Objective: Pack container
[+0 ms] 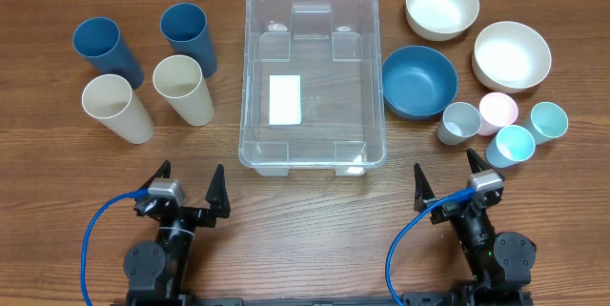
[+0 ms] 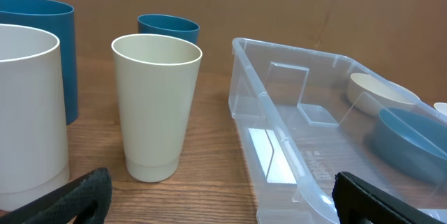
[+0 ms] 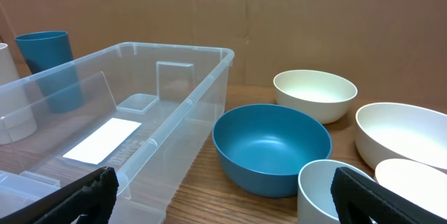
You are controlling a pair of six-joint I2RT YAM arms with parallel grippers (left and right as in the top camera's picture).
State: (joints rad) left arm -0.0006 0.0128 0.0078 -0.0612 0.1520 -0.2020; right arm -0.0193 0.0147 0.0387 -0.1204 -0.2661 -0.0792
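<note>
The clear container with a white label on its bottom sits empty at the table's middle; it also shows in the left wrist view and the right wrist view. Two blue cups and two cream cups stand left of it. A blue bowl and two white bowls lie right of it, with several small cups. My left gripper is open and empty near the front edge. My right gripper is open and empty in front of the small cups.
A brown cardboard wall stands behind the table. The nearest cream cup stands just ahead of my left fingers. A grey small cup and the blue bowl sit close ahead of my right fingers.
</note>
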